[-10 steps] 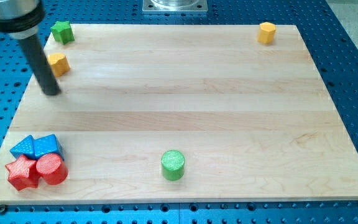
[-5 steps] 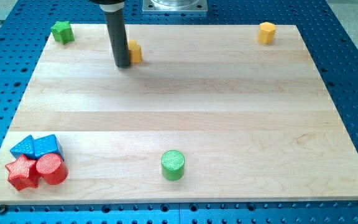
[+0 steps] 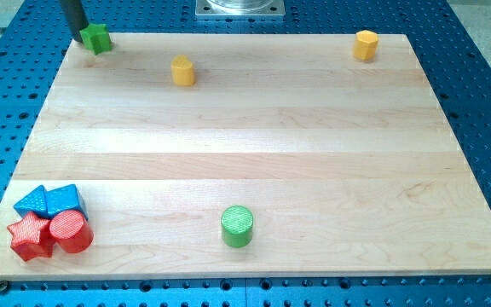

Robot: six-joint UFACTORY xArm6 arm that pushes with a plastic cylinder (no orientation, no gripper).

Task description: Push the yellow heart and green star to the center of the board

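My tip (image 3: 84,39) sits at the table's (image 3: 254,145) far left corner, touching the left side of the green star (image 3: 99,38); the tool is a bare rod, grasping nothing. Push right and nearward, aimed through the star's middle so it does not spin off. The yellow heart (image 3: 182,70), probably heart-shaped, lies far, left of centre. No readable writing shows

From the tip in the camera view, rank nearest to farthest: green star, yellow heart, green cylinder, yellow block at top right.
From my tip:
1. Green star, touching its right side, top-left corner.
2. Yellow heart, upper left.
3. Green cylinder, bottom centre.
4. Yellow block, top right.
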